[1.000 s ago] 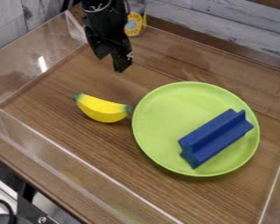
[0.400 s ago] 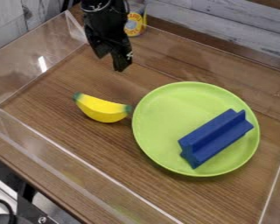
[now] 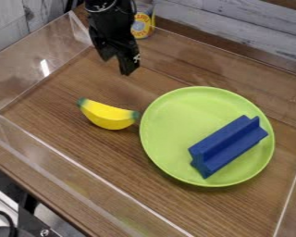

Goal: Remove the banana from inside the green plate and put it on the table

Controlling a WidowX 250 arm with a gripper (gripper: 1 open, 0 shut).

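Observation:
The yellow banana [image 3: 107, 114] lies on the brown table [image 3: 64, 83], just left of the green plate [image 3: 176, 125] and outside its rim. A blue angular block [image 3: 228, 145] rests inside the plate on its right half. My black gripper [image 3: 123, 61] hangs above the table behind the banana, well apart from it, pointing steeply down. Its fingers stand open with nothing between them.
Clear acrylic walls [image 3: 27, 56] run around the table's edges. A grey planked wall lies beyond the far side. Bare wood shows to the left and in front of the banana.

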